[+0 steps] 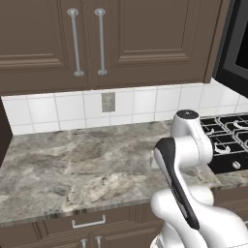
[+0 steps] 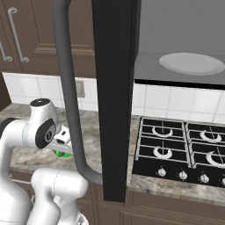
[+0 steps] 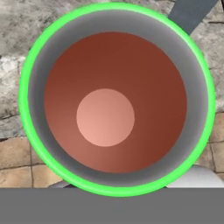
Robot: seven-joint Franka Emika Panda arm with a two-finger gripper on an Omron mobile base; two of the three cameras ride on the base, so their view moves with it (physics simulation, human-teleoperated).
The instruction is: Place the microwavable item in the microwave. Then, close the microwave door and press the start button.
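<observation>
Hand view: green mug (image 3: 117,99), seen straight down its mouth. Bright green rim, grey inner wall, reddish-brown contents with a paler round patch at the centre. Behind it, mottled grey stone desk (image 3: 17,52) along the top and left; tan tiled floor (image 3: 17,162) at lower left; a dark grey bar crossing the upper right corner.

Claw (image 2: 65,147): in the right base view, a white hand low at the left, just in front of the desk edge, with a patch of the mug's green showing under it. Fingertips hidden by the mug and the hand; jaws nearly together and clamped on the mug, which sits off the desk surface.

Right base view, further items: microwave door (image 2: 115,88), black, swung wide open and seen edge-on at centre, with its long curved grey handle (image 2: 68,96) bowing toward the camera. Microwave (image 2: 184,39) cavity at upper right, grey inside, with a white round turntable plate (image 2: 192,63) on its floor. Black gas stove (image 2: 176,149) beneath, four burners and a row of knobs along the front.

Left base view: brown upper cabinets (image 1: 135,38) with two vertical bar handles; white tiled backsplash (image 1: 48,109) carrying a wall outlet (image 1: 108,102); white arm (image 1: 186,160) rising from lower right, its wrist covering the mug and claw.
</observation>
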